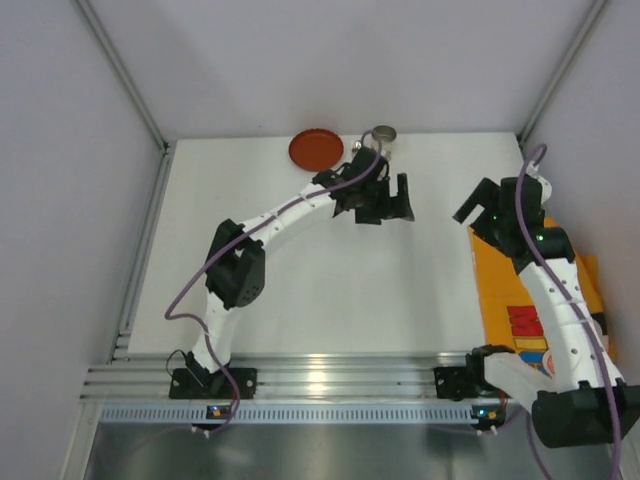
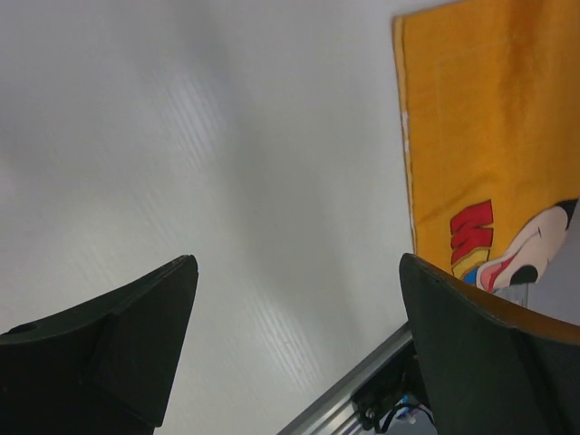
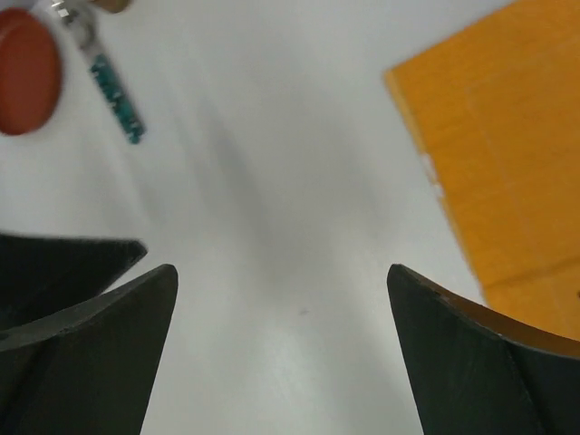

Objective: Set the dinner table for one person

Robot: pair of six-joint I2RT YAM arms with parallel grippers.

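Left tool (image 2: 297, 265), right tool (image 3: 281, 272) agape; red plate (image 1: 315, 150) near grey cup (image 1: 384, 133).

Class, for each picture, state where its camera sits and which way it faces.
Top external: overhead, behind the robot, looking down on the white rectangular tabletop; both arms show.
Left wrist: faces the orange cloth placemat; open left gripper shows.
Right wrist: faces the bare white tabletop and the placemat; open right gripper shows.
All share the placemat.

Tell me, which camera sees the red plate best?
The top external view: the red plate shows whole and sharp there. The right wrist view catches only part of it, blurry, at the picture's upper left edge. The left wrist view does not show it.
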